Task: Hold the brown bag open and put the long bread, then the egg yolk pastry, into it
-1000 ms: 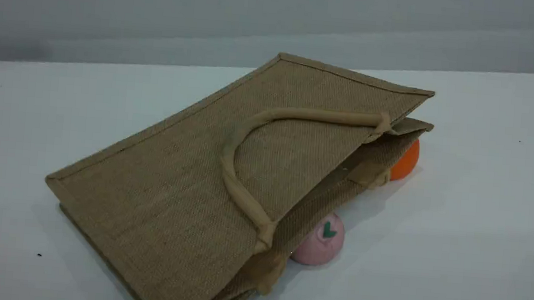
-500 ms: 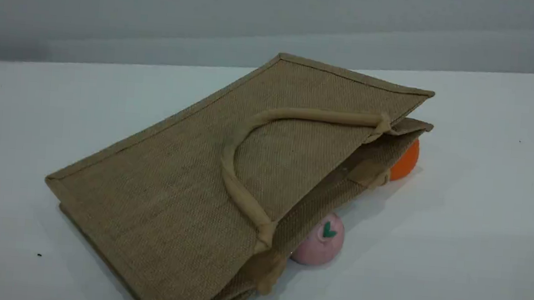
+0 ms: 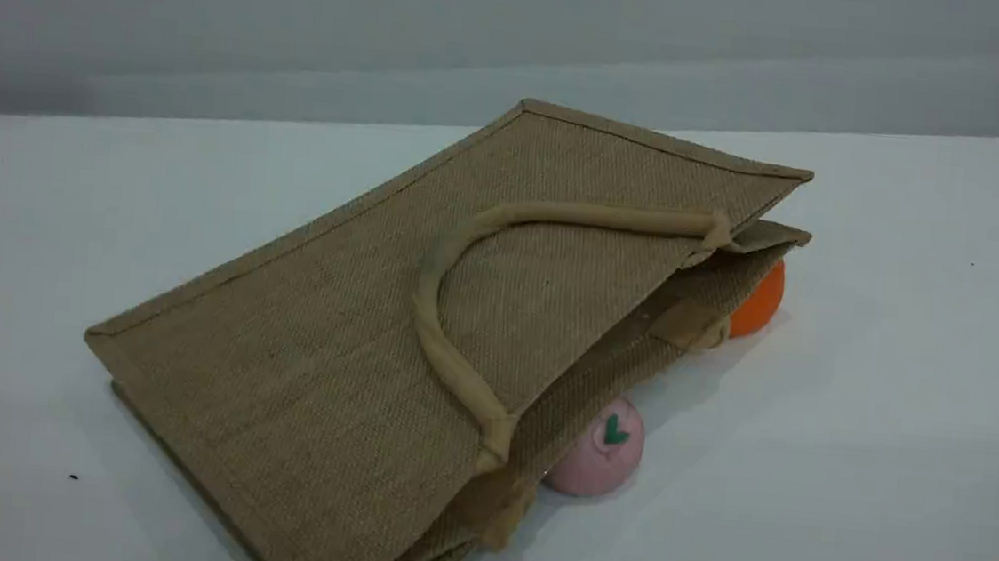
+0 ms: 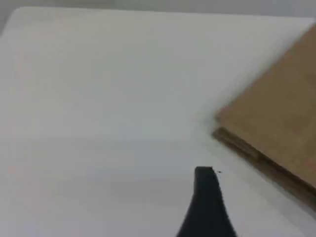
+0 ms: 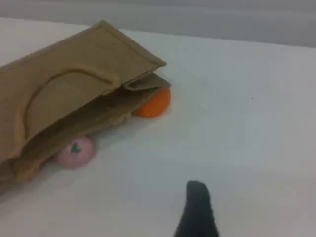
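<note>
The left gripper [image 4: 207,197] hangs over bare white table [image 4: 98,123], showing one dark fingertip; the jaws stand spread and nothing is between them. Ahead of it and off to its right lies a corner of the brown bag [image 4: 281,118], apart from the fingertip.

The right gripper [image 5: 197,210] also hovers above the table with its jaws spread and empty. Well ahead and to its left the bag lies on its side, its mouth turned toward this gripper and gaping only a little, the upper flap sagging over the lower one. A beige loop handle [image 3: 467,242] lies flat on the upper face. Just at the mouth's edge, half tucked under the fabric, sit a pink ball with a green leaf [image 5: 75,150] and, farther from the gripper, an orange fruit [image 5: 154,103]. I can't spot the long bread or the egg yolk pastry from any angle.
</note>
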